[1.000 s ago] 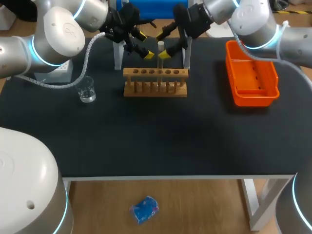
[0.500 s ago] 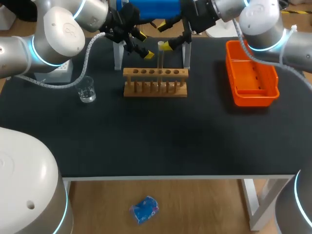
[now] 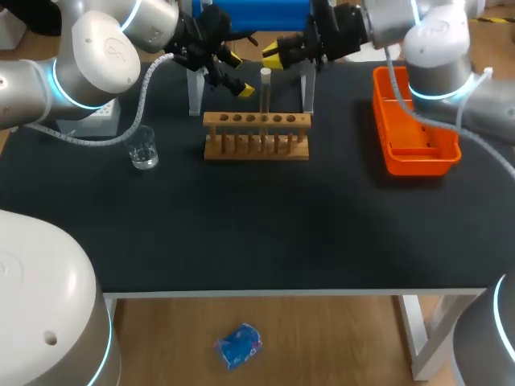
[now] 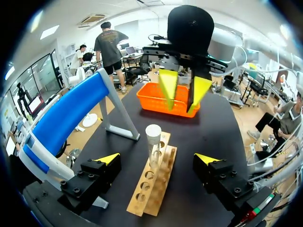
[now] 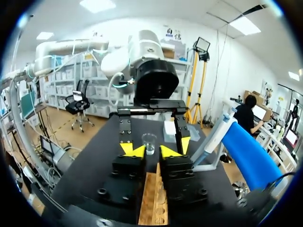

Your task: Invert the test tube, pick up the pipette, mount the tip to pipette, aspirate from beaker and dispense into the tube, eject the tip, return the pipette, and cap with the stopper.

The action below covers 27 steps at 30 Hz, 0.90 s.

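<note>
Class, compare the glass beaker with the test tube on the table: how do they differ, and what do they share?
The beaker is short and wide; the test tube is tall and thin. The beaker stands directly on the table, apart from the wooden rack; the test tube stands in one of that rack's holes. Both are clear and upright.

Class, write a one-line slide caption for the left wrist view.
Open left gripper faces the upright test tube in its wooden rack, the right gripper hanging beyond it.
</note>
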{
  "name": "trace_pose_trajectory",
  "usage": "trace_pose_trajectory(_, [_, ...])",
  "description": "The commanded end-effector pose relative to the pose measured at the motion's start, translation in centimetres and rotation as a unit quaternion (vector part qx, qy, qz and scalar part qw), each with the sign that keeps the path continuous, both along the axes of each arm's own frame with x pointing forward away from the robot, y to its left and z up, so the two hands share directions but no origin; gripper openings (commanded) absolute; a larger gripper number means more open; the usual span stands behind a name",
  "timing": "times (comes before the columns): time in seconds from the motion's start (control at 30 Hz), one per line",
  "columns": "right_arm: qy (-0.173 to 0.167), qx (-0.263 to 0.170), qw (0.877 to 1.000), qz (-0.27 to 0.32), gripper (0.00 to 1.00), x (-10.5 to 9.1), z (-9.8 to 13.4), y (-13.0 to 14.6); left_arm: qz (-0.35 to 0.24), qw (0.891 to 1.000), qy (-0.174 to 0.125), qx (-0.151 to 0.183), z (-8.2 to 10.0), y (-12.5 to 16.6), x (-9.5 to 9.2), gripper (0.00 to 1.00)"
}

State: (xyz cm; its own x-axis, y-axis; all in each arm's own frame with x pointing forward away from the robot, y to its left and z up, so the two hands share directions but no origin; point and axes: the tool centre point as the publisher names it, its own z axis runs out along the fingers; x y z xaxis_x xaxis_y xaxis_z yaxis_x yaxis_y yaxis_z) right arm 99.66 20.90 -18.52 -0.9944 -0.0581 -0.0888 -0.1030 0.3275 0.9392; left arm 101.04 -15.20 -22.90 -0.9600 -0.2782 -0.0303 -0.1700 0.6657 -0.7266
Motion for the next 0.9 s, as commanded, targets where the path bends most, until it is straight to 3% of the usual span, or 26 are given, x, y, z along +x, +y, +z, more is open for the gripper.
trace_pose_trajectory(0.03, [0.004, 0.043, 0.999, 0.006, 0.00, 0.0, -0.7, -0.1, 0.000, 1.000, 0.001, 0.001, 0.1, 0.0, 0.0, 1.00])
trace_pose_trajectory(0.27, [0.011, 0.089, 0.996, 0.018, 0.00, -0.1, -0.7, 0.1, 0.000, 1.000, 0.001, 0.001, 0.1, 0.0, 0.0, 1.00])
trace_pose_trajectory(0.9, [0.035, 0.122, 0.992, 0.016, 0.00, 1.1, -1.6, 0.2, 0.000, 1.000, 0.001, 0.001, 0.1, 0.0, 0.0, 1.00])
